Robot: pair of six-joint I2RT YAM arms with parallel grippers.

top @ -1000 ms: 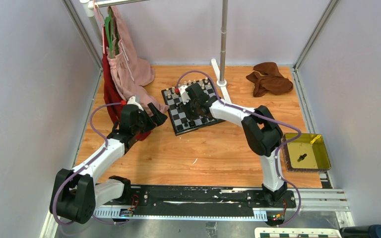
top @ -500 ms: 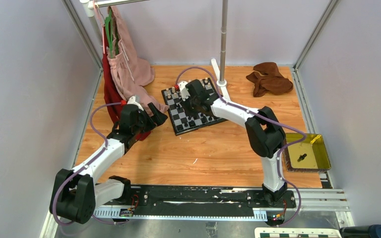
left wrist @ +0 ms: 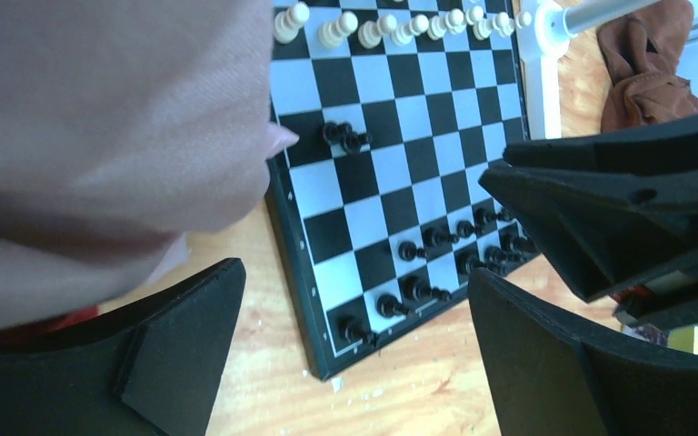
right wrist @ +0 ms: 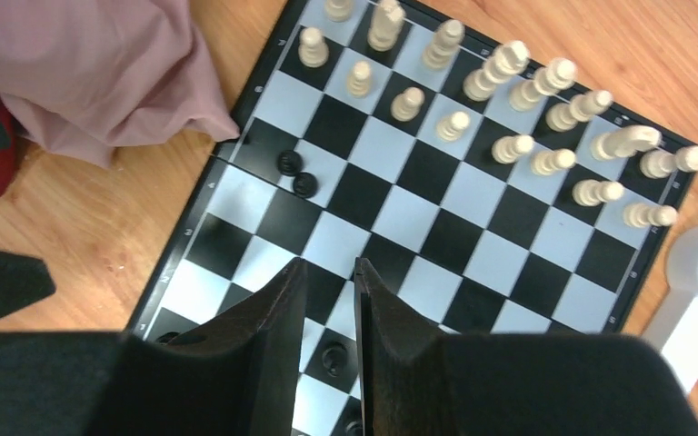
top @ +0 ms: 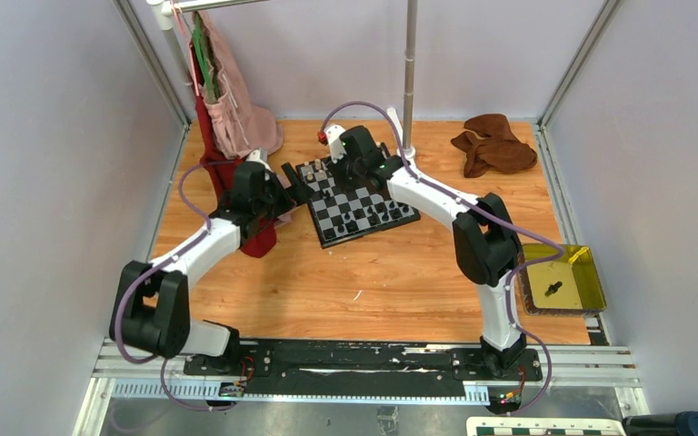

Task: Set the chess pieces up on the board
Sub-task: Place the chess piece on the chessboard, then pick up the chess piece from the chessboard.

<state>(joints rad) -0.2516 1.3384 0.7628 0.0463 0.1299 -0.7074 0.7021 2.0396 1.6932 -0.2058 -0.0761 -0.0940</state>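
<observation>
The board (top: 356,207) lies tilted at the far middle of the table. Cream chess pieces (right wrist: 509,145) fill its far rows and black chess pieces (left wrist: 445,245) its near rows. Two black pieces (right wrist: 295,174) stand together near the left edge, also seen in the left wrist view (left wrist: 345,136). My right gripper (right wrist: 330,272) hovers above the board's middle, jaws a narrow gap apart and empty; a black piece (right wrist: 332,359) stands on the board below. My left gripper (left wrist: 356,272) is wide open and empty by the board's left edge.
A pink cloth (left wrist: 100,118) hangs from a rack and touches the board's left edge; a red cloth (top: 259,238) lies beneath it. A white pole stand (top: 408,82) rises behind the board. A brown cloth (top: 493,143) lies far right. A yellow tray (top: 591,272) holds a dark piece.
My left arm has swung right and forward up to the board's left edge. My right gripper has moved toward the far side of the board.
</observation>
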